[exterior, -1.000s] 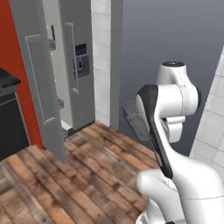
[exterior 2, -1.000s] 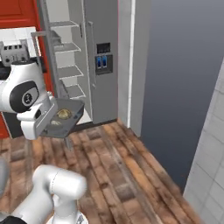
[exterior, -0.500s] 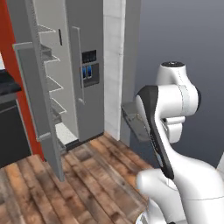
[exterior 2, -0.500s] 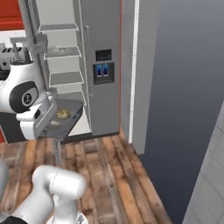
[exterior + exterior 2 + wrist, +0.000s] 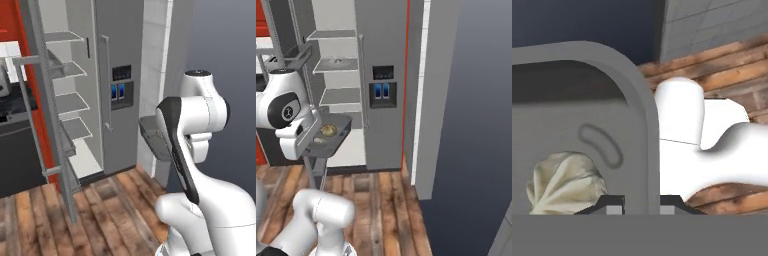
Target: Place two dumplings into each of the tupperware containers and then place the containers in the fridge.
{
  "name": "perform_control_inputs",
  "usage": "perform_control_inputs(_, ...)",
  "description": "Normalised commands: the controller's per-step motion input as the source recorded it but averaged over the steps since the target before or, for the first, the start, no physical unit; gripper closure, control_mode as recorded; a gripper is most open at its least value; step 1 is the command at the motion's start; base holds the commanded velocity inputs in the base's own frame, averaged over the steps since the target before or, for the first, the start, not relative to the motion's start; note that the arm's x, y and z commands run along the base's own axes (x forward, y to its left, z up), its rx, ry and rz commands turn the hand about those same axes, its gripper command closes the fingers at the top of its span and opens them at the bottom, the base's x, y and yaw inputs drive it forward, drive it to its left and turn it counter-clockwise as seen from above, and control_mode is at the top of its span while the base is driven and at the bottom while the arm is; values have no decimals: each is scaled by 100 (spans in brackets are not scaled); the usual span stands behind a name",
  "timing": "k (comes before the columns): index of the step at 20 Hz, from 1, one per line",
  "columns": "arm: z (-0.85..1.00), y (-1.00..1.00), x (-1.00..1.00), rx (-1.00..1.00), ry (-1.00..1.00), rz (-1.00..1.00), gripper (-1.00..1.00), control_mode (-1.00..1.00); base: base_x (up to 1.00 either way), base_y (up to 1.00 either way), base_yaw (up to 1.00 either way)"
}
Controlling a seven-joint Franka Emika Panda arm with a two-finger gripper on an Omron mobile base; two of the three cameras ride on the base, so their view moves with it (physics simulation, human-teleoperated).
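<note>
The shallow dark grey rectangular tupperware tray was seen pinched at its flared rim by the claw, whose two dark tips were pressed on either side of the rim wall at the bottom of the hand view, with a pale pleated dumpling lying inside at lower left. In the right base view the tall grey fridge was seen standing open beyond the tray, its pale shelves at upper left, so the tray was judged to need carrying forward and leftward onto one. The claw itself was hidden behind the arm in the left base view, and a second dumpling was hard to make out.
</note>
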Motion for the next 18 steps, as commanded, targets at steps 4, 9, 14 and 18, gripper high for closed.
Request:
perform_control_inputs(4, 0, 0, 0, 0, 0, 0, 100, 100, 71, -37, 38)
perform_control_inputs(9, 0, 0, 0, 0, 0, 0, 100, 100, 60, -17, 40)
perform_control_inputs(14, 0, 0, 0, 0, 0, 0, 100, 100, 55, -34, 29)
perform_control_inputs(18, 0, 0, 0, 0, 0, 0, 100, 100, 56, -44, 15)
